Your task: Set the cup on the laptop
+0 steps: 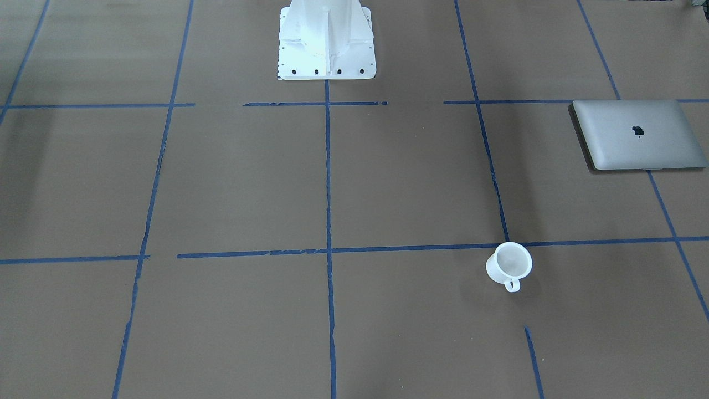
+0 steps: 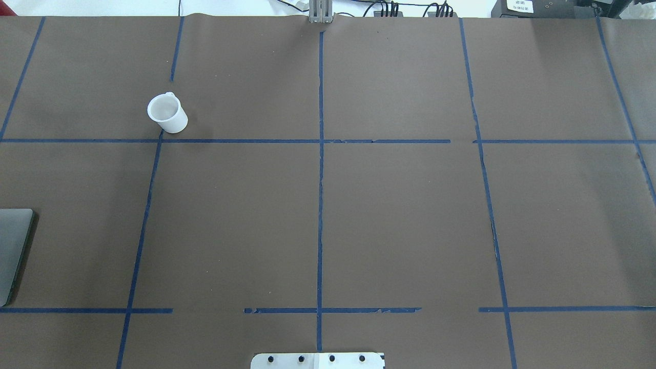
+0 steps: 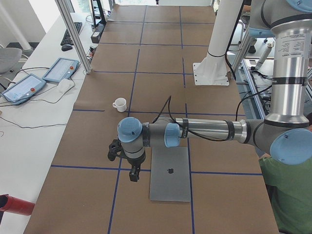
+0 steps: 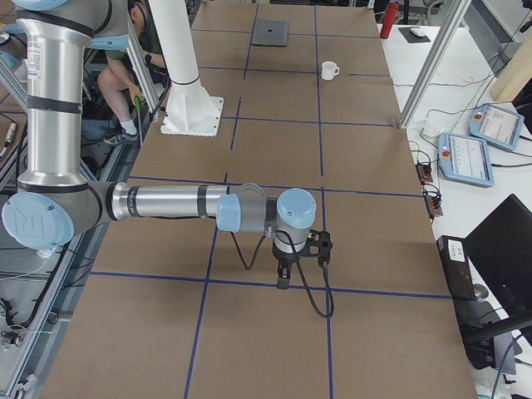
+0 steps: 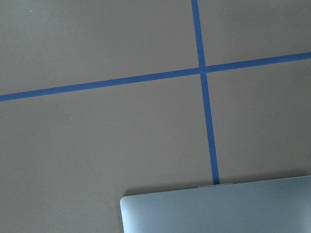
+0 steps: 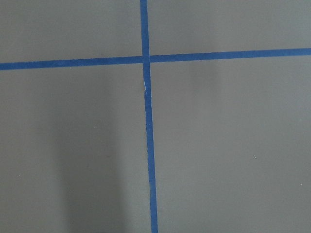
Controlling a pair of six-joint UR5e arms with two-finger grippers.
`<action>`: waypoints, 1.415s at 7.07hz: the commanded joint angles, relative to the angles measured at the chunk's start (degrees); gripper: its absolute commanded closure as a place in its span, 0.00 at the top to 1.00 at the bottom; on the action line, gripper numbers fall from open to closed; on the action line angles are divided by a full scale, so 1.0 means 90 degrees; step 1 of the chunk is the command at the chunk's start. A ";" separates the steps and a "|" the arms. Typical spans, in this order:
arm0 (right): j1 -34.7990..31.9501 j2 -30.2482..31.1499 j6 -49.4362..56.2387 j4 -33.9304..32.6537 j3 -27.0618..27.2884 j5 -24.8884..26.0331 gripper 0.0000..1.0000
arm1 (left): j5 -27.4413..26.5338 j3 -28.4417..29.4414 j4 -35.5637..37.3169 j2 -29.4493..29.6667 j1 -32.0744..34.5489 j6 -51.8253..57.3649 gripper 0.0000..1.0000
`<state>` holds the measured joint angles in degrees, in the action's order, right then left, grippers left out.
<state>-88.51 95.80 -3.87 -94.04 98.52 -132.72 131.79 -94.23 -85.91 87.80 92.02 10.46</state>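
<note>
The small white cup (image 1: 509, 265) stands upright on the brown table, its handle towards the operators' side; it also shows in the overhead view (image 2: 166, 114) and both side views (image 3: 119, 104) (image 4: 330, 71). The silver-grey laptop (image 1: 637, 134) lies closed and flat, apple logo up, at the table's left end (image 2: 13, 246) (image 3: 169, 173) (image 4: 270, 32); its corner shows in the left wrist view (image 5: 218, 208). My left gripper (image 3: 132, 176) hangs above the table just beside the laptop, well apart from the cup. My right gripper (image 4: 283, 281) hangs over bare table at the other end. Both are open.
The white robot pedestal (image 1: 325, 41) stands at the robot's edge of the table (image 2: 318, 360). Blue tape lines grid the brown surface. Teach pendants (image 3: 61, 69) (image 4: 465, 158) and metal frame posts (image 3: 73, 34) stand along the operators' side. A person in green (image 3: 287, 195) sits near the robot.
</note>
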 commanded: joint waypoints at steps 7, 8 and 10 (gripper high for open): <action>0.0000 0.0000 0.0000 0.0000 0.0000 0.0000 1.00 | 0.0024 -0.0659 0.0460 0.1257 -0.0926 -0.1115 1.00; 0.0000 0.0000 0.0000 0.0000 0.0000 0.0000 1.00 | 0.0160 -0.1185 0.0608 0.1414 -0.1382 -0.1732 1.00; 0.0000 0.0000 0.0000 0.0000 0.0000 0.0000 1.00 | 0.0435 -0.1337 0.0571 0.2106 -0.2330 -0.3100 1.00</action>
<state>-88.51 95.80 -3.87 -94.04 98.53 -132.72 134.73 -105.24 -80.88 103.08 76.06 -10.61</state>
